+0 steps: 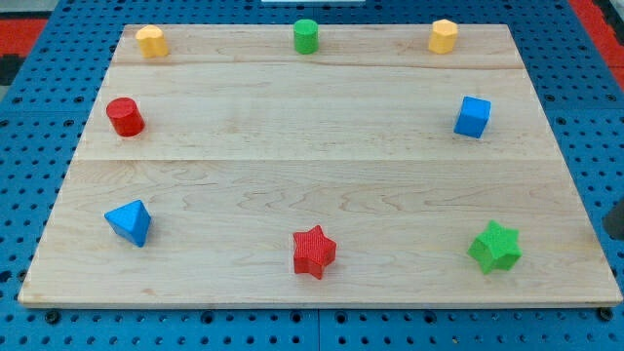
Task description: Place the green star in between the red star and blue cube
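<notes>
The green star-shaped block [495, 246] lies flat on the pale wooden worktop [312, 166], near the view's bottom right corner; its top face is a bright uniform green with fine ribbed lines, and its points are blunt and rounded. No brand, label or writing can be read on it or on any other item. The red star-shaped block [314, 252] lies near the bottom edge at about the middle of the view, well apart from the green star and on its left. The blue cube [473, 116] sits by the worktop's right edge in the upper half, well above the green star and slightly to its left. The remaining items stand clear of one another: a blue wedge-like block [130, 222] at bottom left, a red cylinder [125, 117] at the left edge, a yellow block [150, 41] of rounded outline at top left, a green cylinder [306, 36] at top centre, and a yellow hexagonal block [444, 36] at top right. A dark object at the view's right edge, beside the green star and off the worktop, is cut off and cannot be identified. My tip cannot be made out, so the tool's state cannot be told.
</notes>
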